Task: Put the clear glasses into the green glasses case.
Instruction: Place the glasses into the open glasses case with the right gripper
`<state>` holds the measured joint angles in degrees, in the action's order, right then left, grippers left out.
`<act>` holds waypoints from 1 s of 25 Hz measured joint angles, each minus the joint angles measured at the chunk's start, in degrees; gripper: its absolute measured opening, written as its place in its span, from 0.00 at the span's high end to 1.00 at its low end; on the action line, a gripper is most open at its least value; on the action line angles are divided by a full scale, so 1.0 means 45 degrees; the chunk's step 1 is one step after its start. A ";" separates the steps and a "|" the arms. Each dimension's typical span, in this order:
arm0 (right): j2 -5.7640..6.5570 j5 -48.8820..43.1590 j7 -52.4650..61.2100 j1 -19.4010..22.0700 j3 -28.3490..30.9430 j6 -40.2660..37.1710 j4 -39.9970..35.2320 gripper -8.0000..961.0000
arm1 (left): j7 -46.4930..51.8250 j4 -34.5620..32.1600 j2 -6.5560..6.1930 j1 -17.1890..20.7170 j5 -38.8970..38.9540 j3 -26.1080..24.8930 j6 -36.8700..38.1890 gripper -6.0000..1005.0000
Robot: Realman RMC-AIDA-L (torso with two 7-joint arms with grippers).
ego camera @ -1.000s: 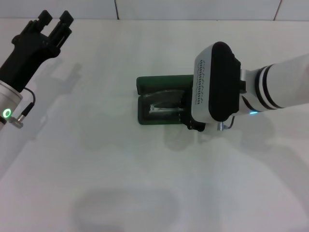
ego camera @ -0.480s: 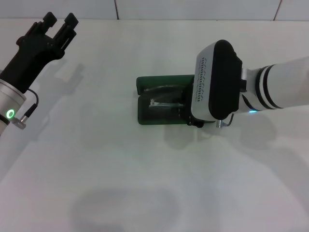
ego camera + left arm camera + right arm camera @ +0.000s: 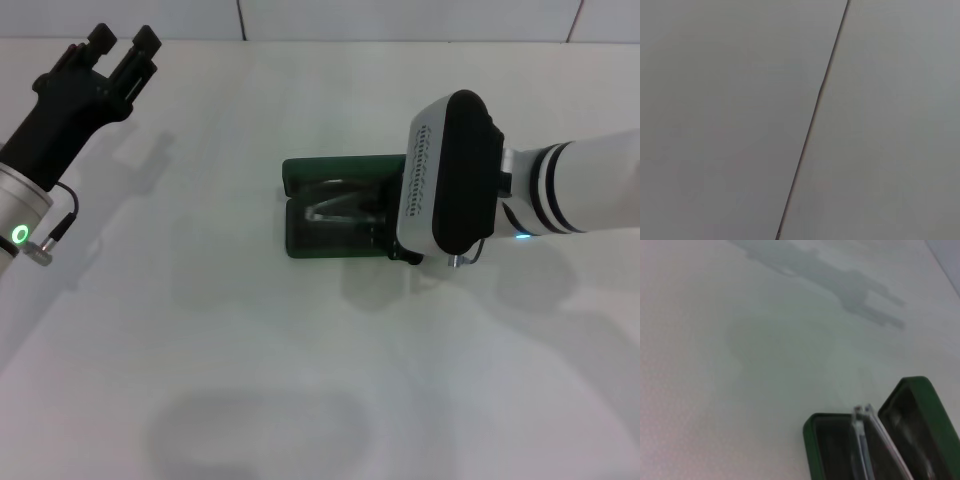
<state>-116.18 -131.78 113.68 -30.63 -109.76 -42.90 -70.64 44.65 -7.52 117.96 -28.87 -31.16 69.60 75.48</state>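
Note:
The green glasses case (image 3: 302,172) lies open at the table's middle, lid toward the far side, tray toward me. The clear glasses (image 3: 330,212) show as a pale streak in the case, near the hinge. In the right wrist view the case (image 3: 816,450) is close up, and the glasses (image 3: 866,432) stand up between tray and lid. My right arm's wrist housing (image 3: 447,175) hangs over the case's right end and hides the right gripper. My left gripper (image 3: 120,42) is held open in the air at the far left, well away from the case.
The white table (image 3: 250,380) spreads all round the case. A tiled wall (image 3: 400,18) runs along the table's far edge. The left wrist view holds only a plain grey surface with a dark seam (image 3: 812,120).
The glasses have shifted from the tray's middle toward the hinge and lid. My right wrist has edged slightly right. The left arm crept a little right early on, then held still.

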 joint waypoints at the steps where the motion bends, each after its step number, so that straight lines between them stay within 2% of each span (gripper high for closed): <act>1: -0.0001 -0.0001 0.0025 0.0013 -0.0082 0.0079 0.0000 0.81 | 0.0000 -0.0003 -0.0001 0.0002 -0.0002 0.0001 0.0000 0.36; 6: -0.0001 -0.0009 0.0055 0.0049 -0.0200 0.0194 -0.0001 0.80 | 0.0000 -0.0057 -0.0003 -0.0017 -0.0143 0.0001 -0.0134 0.36; 12: -0.0001 -0.0008 0.0055 0.0209 -0.0260 0.0199 -0.0246 0.63 | -0.0009 -0.0064 -0.0038 -0.0003 -0.0147 0.0000 -0.0155 0.36; 17: 0.0000 0.0132 0.0068 0.0447 -0.0252 -0.0029 -0.0816 0.58 | -0.0005 -0.0068 -0.0072 -0.0006 -0.0147 -0.0025 -0.0180 0.36; 25: 0.0012 0.0344 0.0070 0.0458 -0.0089 -0.1052 -0.0991 0.58 | 0.0000 -0.0067 -0.0081 -0.0067 -0.0145 -0.0045 -0.0202 0.36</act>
<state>-116.13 -130.23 114.00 -28.57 -110.16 -47.63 -75.10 44.65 -7.82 117.59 -29.17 -31.81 69.40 74.57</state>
